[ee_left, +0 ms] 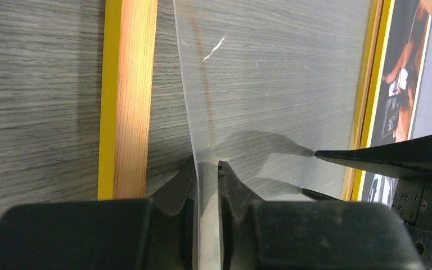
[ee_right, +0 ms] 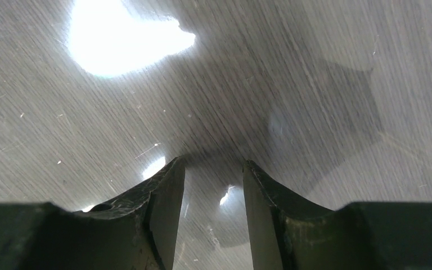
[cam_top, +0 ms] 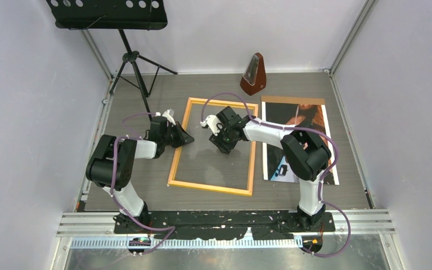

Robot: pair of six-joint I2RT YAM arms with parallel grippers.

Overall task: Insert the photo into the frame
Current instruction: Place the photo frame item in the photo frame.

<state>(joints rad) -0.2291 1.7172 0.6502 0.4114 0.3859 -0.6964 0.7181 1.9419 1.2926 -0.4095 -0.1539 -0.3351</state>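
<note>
The yellow-orange frame (cam_top: 211,187) lies flat mid-table; its left strip shows in the left wrist view (ee_left: 126,84). A clear sheet (ee_left: 270,73) lies inside it, its left edge raised off the table. My left gripper (cam_top: 187,138) (ee_left: 208,164) is at the frame's left side, shut on that raised edge. My right gripper (cam_top: 220,143) (ee_right: 211,163) is open, its tips down on the sheet (ee_right: 259,67) inside the frame; it also shows in the left wrist view (ee_left: 309,171). The photo (cam_top: 298,118) (ee_left: 402,73) lies flat just right of the frame, untouched.
A brown metronome (cam_top: 253,74) stands behind the frame near the back wall. A black music stand (cam_top: 135,62) stands at the back left, its tray (cam_top: 107,12) overhead. Walls close in the table on the left, back and right.
</note>
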